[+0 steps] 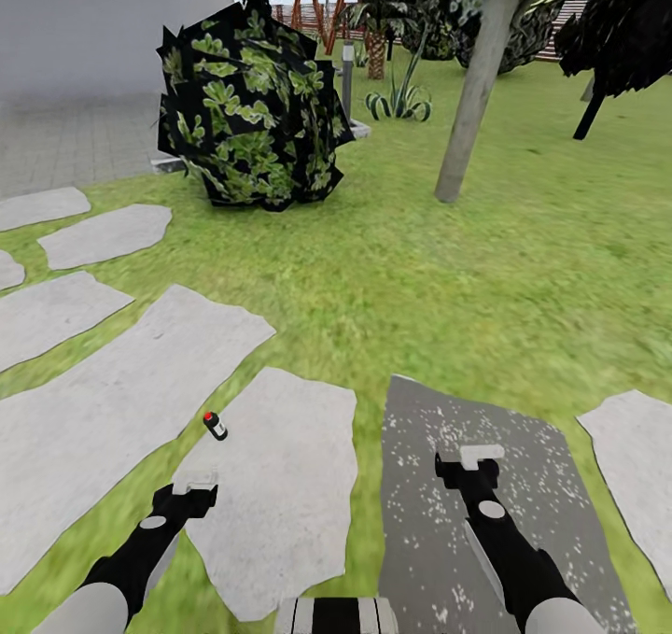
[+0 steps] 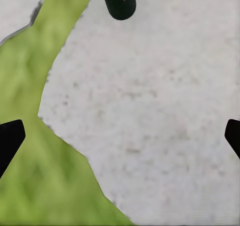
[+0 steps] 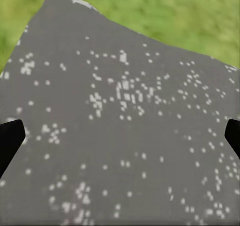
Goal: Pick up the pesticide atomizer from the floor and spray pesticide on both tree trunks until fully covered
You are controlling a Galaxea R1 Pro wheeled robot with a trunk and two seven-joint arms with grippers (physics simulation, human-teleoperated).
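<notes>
Grass (image 1: 448, 270) is stretching ahead of me, broken by pale stepping stones (image 1: 280, 485), and I am taking the leaning tree trunk (image 1: 476, 83) as my landmark. It is standing well ahead and to the right, bare and beige-grey, with no specks on it that I can make out from this far away. A leafy bush (image 1: 252, 111) is sitting to the left of that trunk. Nearer to me than the trunk, a darker grey slab (image 1: 485, 494) is carrying scattered whitish dots (image 3: 125, 91); I judge this to be stray pesticide.

I am holding both arms low and forward, wrists pointing down at the ground, probably ready for the pickup. My right gripper (image 1: 469, 459) is hovering over the speckled slab with its fingers spread wide and empty. My left gripper (image 1: 194, 485) is hanging over a pale stone with fingers equally splayed, nothing between them.

Smallest of all, the atomizer (image 1: 215, 425), dark with a red cap, is lying far nearer to me than the trunk, just ahead of my left gripper on the stone's edge, apart from the fingers.
</notes>
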